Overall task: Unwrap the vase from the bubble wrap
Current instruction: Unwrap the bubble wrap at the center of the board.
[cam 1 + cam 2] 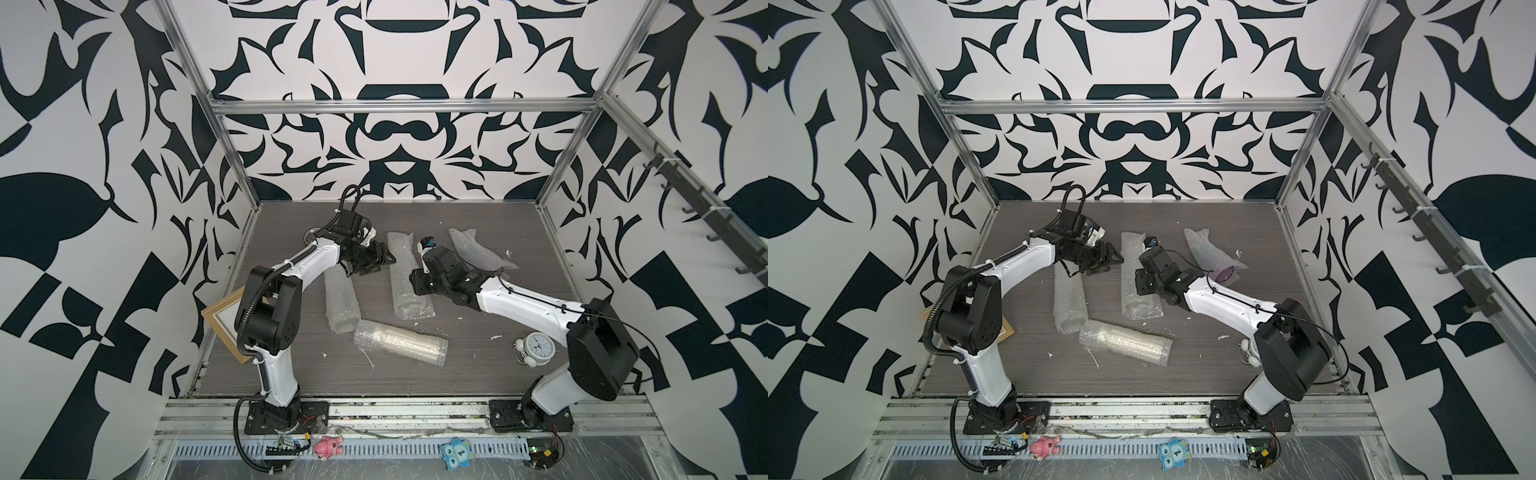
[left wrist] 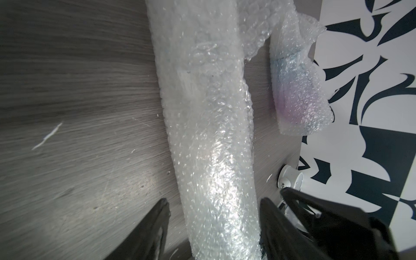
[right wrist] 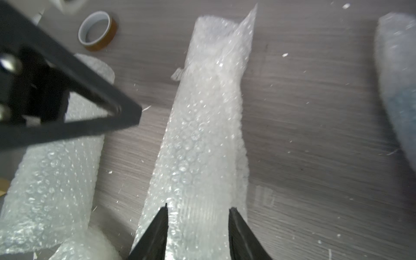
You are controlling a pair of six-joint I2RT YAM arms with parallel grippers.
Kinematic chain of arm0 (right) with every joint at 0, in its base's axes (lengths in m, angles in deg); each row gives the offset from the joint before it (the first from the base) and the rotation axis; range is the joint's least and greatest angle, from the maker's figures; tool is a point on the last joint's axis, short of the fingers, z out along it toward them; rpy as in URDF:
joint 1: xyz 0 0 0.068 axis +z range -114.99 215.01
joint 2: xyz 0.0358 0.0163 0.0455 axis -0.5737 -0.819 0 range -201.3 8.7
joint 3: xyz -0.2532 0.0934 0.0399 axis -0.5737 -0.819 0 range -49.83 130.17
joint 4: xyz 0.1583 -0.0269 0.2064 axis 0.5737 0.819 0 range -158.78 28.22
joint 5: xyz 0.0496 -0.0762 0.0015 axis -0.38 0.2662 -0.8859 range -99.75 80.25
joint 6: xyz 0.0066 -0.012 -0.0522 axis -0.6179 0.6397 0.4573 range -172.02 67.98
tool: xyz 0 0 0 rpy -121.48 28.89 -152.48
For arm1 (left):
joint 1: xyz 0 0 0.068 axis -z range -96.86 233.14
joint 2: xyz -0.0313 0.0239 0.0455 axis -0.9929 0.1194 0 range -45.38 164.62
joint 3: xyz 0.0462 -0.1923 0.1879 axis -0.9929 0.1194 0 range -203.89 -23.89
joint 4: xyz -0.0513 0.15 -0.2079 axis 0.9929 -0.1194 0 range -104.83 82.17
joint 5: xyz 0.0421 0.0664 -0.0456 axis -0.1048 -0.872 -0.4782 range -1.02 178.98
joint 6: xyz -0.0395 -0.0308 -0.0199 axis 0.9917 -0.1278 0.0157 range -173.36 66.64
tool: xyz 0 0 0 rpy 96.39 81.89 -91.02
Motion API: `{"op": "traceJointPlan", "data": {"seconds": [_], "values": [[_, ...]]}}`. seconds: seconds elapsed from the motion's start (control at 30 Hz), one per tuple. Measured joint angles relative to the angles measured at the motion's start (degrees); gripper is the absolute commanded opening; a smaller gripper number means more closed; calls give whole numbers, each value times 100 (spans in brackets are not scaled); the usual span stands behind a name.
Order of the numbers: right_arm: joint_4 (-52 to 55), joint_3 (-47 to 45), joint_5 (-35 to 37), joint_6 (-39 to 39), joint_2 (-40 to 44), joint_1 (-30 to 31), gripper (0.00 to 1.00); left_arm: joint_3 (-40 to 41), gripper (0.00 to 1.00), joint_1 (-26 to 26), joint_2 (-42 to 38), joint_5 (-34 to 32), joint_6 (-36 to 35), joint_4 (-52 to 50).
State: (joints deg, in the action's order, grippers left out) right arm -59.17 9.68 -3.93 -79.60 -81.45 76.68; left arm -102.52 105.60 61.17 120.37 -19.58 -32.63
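The vase (image 1: 478, 249) lies at the back right, still inside its bubble wrap, showing bluish and purple through the plastic (image 2: 295, 99). Three other bubble wrap rolls lie mid-table: a left one (image 1: 340, 299), a middle one (image 1: 405, 291) and a front one (image 1: 401, 343). My left gripper (image 2: 215, 200) is open and straddles the middle roll's far part (image 2: 213, 135), with a gap at one finger. My right gripper (image 3: 198, 209) is open too, its fingertips (image 3: 165, 213) apart over the same roll (image 3: 202, 126). In both top views the grippers (image 1: 388, 259) (image 1: 413, 282) face each other across it.
A wooden picture frame (image 1: 224, 328) leans at the left wall behind the left arm. A white alarm clock (image 1: 538, 349) stands front right. A tape roll (image 3: 98, 31) lies at the back left. White scraps dot the grey table (image 1: 478, 365).
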Motion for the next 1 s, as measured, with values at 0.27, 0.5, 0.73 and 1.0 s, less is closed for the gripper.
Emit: {"op": "traceJointPlan", "data": {"seconds": [0.27, 0.5, 0.73, 1.0], "values": [[-369, -308, -140, -173, -120, 57, 45, -98, 57, -7, 205, 55, 638, 551], [-664, -417, -234, -251, -133, 57, 38, -262, 46, -4, 640, 37, 1003, 955], [-785, -417, -286, -269, -184, 59, 36, -455, 43, -17, 944, -87, 1141, 1025], [-815, -417, -289, -273, -205, 59, 35, -713, 36, -79, 1165, -234, 1196, 1086]]}}
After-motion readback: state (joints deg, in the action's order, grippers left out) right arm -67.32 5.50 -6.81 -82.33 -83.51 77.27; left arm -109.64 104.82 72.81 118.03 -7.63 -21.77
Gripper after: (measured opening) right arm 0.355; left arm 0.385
